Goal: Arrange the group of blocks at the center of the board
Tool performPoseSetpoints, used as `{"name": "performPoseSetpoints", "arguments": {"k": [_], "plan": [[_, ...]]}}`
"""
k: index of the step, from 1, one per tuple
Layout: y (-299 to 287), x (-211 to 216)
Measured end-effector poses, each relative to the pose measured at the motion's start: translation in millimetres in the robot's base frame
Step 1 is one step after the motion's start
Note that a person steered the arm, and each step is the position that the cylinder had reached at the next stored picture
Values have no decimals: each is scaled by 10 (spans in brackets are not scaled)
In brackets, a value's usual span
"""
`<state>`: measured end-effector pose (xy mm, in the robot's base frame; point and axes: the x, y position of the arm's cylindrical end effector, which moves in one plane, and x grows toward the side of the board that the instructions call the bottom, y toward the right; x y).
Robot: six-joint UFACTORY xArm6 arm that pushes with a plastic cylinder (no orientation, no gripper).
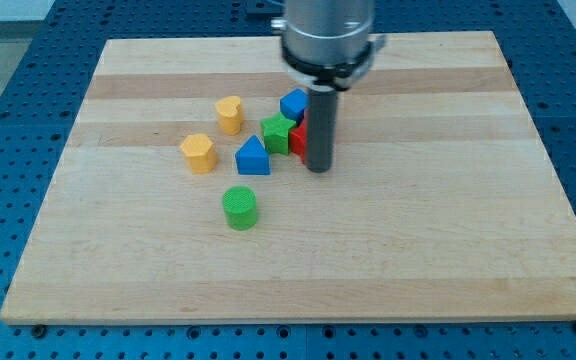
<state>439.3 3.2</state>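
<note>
Wooden board point(448, 250), my tip point(318, 168) touching red block point(298, 137)

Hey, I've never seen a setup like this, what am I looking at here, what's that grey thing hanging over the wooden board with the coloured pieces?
That grey thing is a robot arm. It ends in a dark rod, and its tip slides along the wooden board to push blocks; it holds nothing. There is one camera picture. On the board lie two yellow blocks, two blue blocks, a green block, a green cylinder and a red block partly hidden by the rod. The tip sits right beside the red one, at the cluster's right.
</note>
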Motion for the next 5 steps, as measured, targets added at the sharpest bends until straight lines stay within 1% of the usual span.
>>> {"name": "performPoseSetpoints", "arguments": {"k": [1,2,3,4,5], "plan": [[73,339],[74,1012],[-729,1143],[-1174,631],[-1642,271]]}}
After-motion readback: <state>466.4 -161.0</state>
